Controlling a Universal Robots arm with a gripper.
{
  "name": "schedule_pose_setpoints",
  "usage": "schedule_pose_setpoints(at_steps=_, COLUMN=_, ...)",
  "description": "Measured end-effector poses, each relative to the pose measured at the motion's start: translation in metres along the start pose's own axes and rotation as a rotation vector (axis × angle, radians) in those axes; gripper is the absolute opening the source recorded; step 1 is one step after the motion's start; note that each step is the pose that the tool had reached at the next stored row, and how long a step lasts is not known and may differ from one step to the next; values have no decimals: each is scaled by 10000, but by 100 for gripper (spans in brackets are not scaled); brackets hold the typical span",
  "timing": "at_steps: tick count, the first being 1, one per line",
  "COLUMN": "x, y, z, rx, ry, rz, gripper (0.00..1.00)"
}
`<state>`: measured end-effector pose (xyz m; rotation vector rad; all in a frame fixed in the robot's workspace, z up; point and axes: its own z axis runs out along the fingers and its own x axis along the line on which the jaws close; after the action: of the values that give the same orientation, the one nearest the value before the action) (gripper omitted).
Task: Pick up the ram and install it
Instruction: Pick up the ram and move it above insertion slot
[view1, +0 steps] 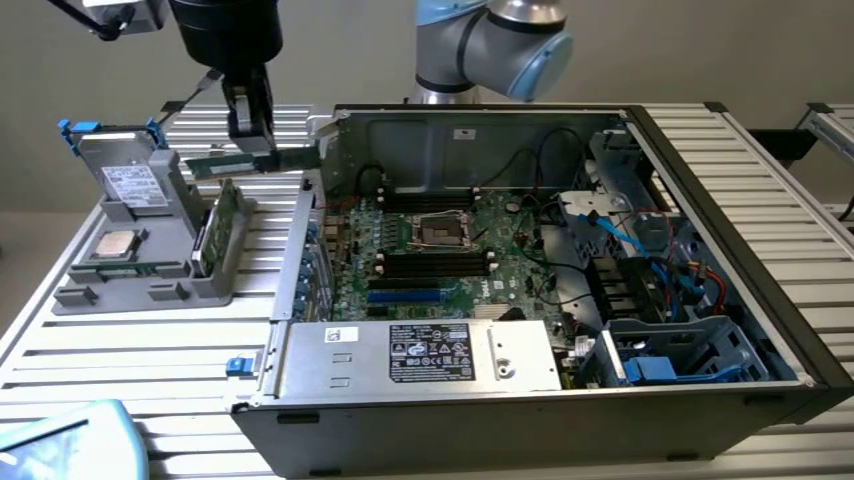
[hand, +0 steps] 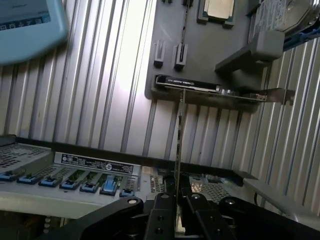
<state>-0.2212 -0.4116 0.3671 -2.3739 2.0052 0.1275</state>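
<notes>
My gripper (view1: 254, 143) hangs above the table at the exterior view's left, between the grey parts holder (view1: 147, 275) and the open computer case (view1: 747, 270). It is shut on the ram (view1: 207, 165), a thin green stick held level in the air, one end close to the case's wall. In the wrist view the ram (hand: 180, 135) shows edge-on as a thin line rising from between the black fingers (hand: 160, 210) of the gripper (hand: 177, 197). The motherboard's black memory slots (view1: 430, 264) lie on either side of the processor socket (view1: 441, 232).
The holder carries an upright green expansion card (view1: 220, 228), a square silver processor chip (view1: 118, 243) and a drive (view1: 134, 185). The expansion card (hand: 200, 87) lies below my wrist. A power supply (view1: 427, 355) and cables (view1: 654, 250) crowd the case. A pale blue object (view1: 60, 440) lies at the front corner.
</notes>
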Motion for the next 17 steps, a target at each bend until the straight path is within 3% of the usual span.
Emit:
schedule_pose_setpoints(at_steps=10, x=65, y=-433, z=-115, rx=-19, ry=10, rz=1, gripper=14)
schedule_pose_setpoints(at_steps=17, x=111, y=-713, z=-148, rx=-152, ry=138, rz=17, gripper=14)
